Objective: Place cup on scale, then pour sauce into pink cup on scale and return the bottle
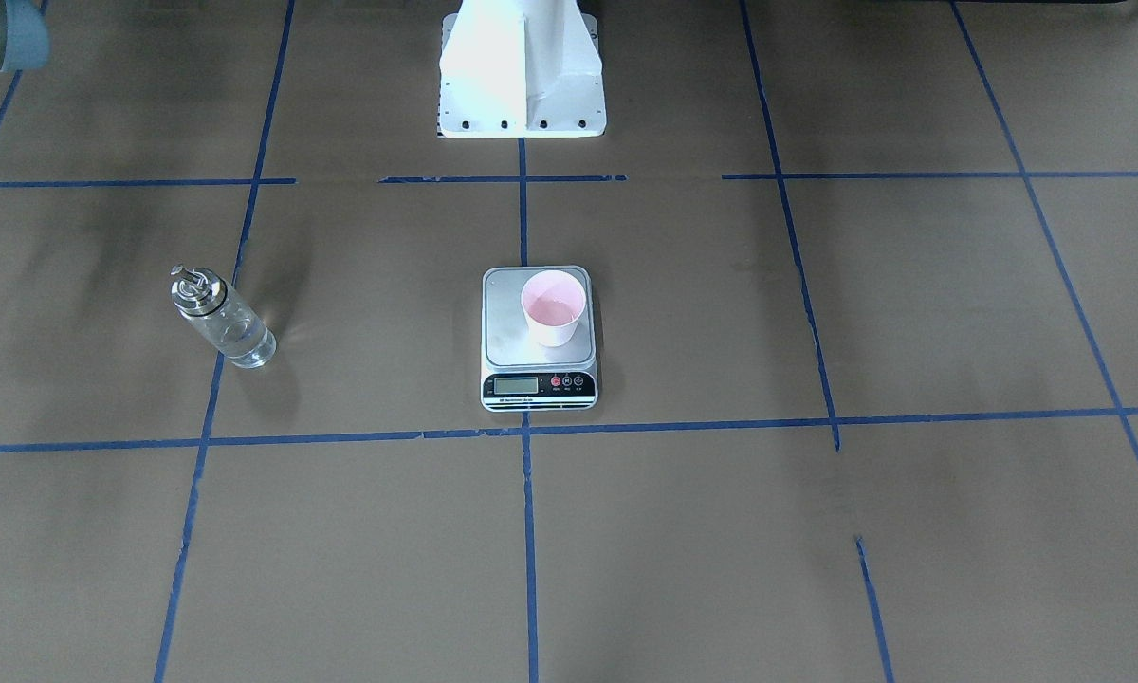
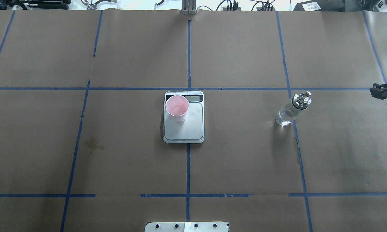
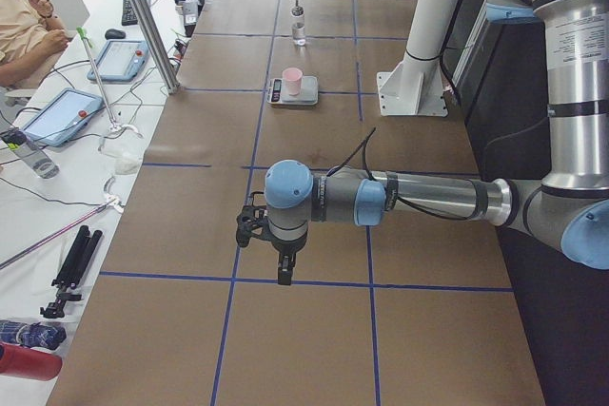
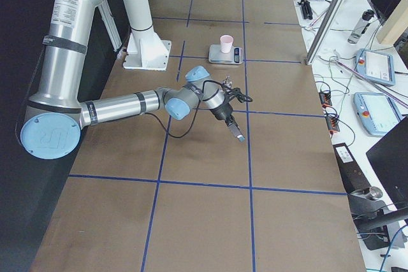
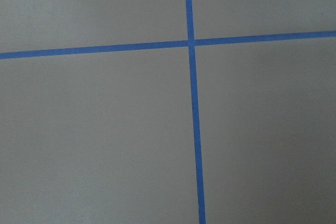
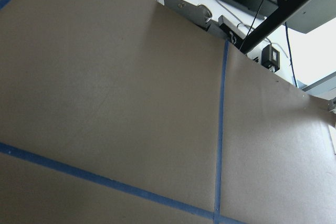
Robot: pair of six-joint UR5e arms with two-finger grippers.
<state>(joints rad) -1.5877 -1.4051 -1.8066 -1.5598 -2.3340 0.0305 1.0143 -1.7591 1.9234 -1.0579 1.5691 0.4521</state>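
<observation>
no readable text; scale [image 1: 512,334] print blurred

Both arms stretch out low; left gripper [image 3: 284,273] points down, right gripper [image 4: 236,132] slants outward; fingers' spacing unclear.

The front camera stands across the table [image 1: 816,569] and looks steeply down toward the white base [image 1: 522,85] at its top edge. The overhead camera looks forward and down from behind that base, and both take in the scale [image 1: 539,337], cup [image 1: 553,308] and bottle [image 1: 220,316] from afar, mirrored side to side. The side cameras sit high at opposite table ends looking along it, the left arm [image 3: 419,199] large in one and the right arm [image 4: 127,103] in the other, with the scale small beyond; the left wrist camera faces straight down, close over crossing tape lines [image 5: 191,42], and the right wrist camera, tilted, reaches the table edge.
</observation>
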